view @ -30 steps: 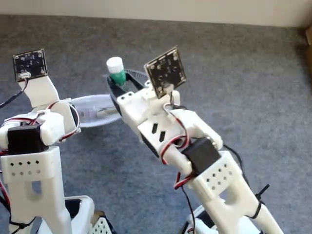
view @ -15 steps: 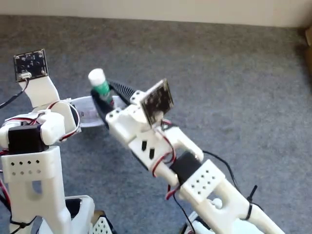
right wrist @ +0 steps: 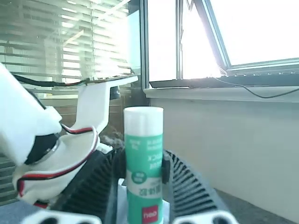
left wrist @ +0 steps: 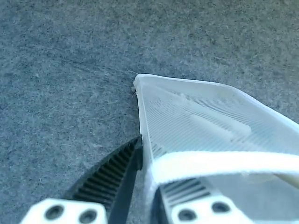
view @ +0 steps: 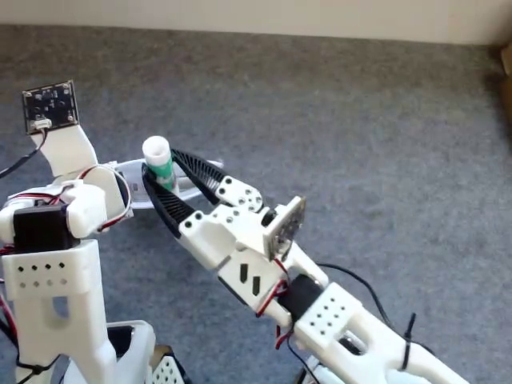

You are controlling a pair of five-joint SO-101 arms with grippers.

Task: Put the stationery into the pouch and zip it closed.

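Right gripper point(view: 162, 170): jaws part-open, clamped on the glue stick point(view: 157, 150) at mid-body. The wrist view shows both black ribbed fingers point(right wrist: 187, 186) pressed to the sides of the stick point(right wrist: 144, 158), white cap up, green label between the pads. Stick is upright, slightly tilted in the high view.

Stick is off the floor, right over the pouch point(view: 136, 194). Can't tell if its lower end touches the pouch, since the fingers hide it.

Left gripper point(left wrist: 147, 172): nearly closed, pinching the pouch point(left wrist: 201, 126) wall near one end. Black finger point(left wrist: 114, 172) is outside the wall, the other finger is on the inner side under the white rim strip. Pouch is translucent and ribbed, held above the grey carpet point(view: 360, 120), with its mouth held open on that side. A pale long item shows through the mesh; can't identify it.

Left arm point(view: 56, 224) sits upright just beside the pouch, and the right arm reaches diagonally in from the near side.
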